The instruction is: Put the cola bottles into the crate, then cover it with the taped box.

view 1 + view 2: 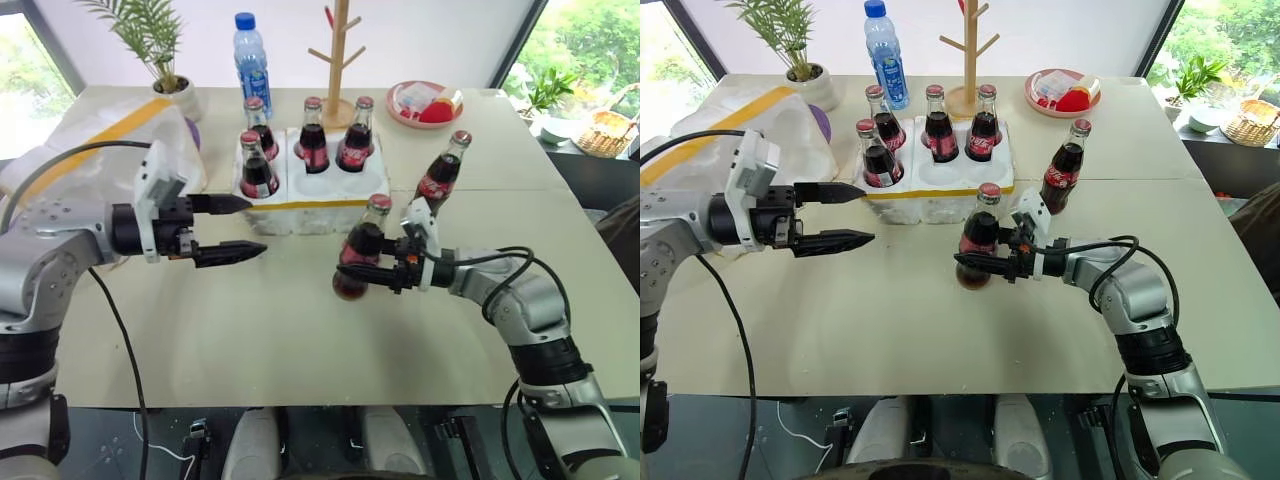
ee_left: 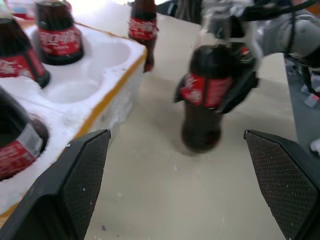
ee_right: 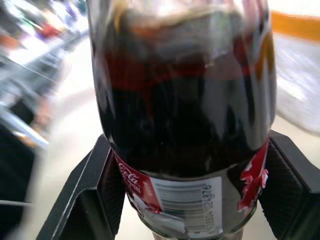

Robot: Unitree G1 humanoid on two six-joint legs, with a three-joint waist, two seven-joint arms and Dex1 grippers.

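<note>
The right gripper (image 1: 978, 264) is clenched around a cola bottle (image 1: 979, 243), holding it tilted over the table (image 1: 940, 340), just in front of the crate (image 1: 932, 192). Four more bottles stand in the crate's wells, and its two front wells nearest the held bottle are empty. A sixth bottle (image 1: 1064, 167) stands on the table beside the crate. The left gripper (image 1: 840, 217) hovers with fingers spread wide, holding nothing. The taped box (image 1: 715, 135) sits beyond the left arm

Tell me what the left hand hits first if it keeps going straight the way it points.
Probably the cola bottle that the right hand grips in front of the crate; the open left hand frames it dead ahead.
</note>
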